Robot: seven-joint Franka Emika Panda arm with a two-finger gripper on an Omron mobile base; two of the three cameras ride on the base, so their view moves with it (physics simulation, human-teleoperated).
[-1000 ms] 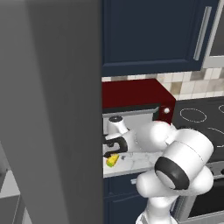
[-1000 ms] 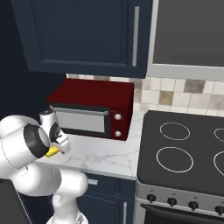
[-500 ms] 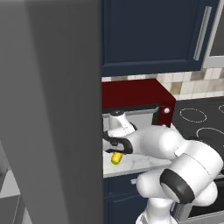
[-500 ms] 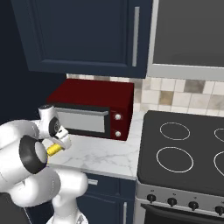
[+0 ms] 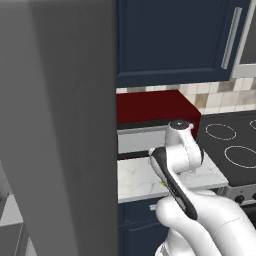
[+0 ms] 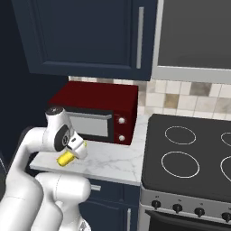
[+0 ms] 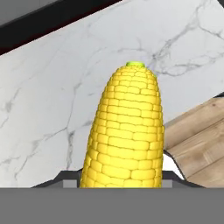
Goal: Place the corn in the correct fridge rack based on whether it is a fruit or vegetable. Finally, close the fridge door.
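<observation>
Corn (image 7: 127,135) is clamped lengthwise in your gripper (image 6: 74,151), lifted above the marble counter (image 6: 113,160), so you can carry it left to the fridge.

Clearance around the counter, arm above the marble top

Grey fridge door (image 5: 60,125) stands as a tall wall along the left, blocking passage that side. Red microwave (image 6: 97,110) takes up the back of the marble counter (image 6: 113,164); the front strip is bare. Dark upper cabinets (image 6: 85,36) cap the space above. Stove (image 6: 189,158) lies flat to the right, open above.
</observation>
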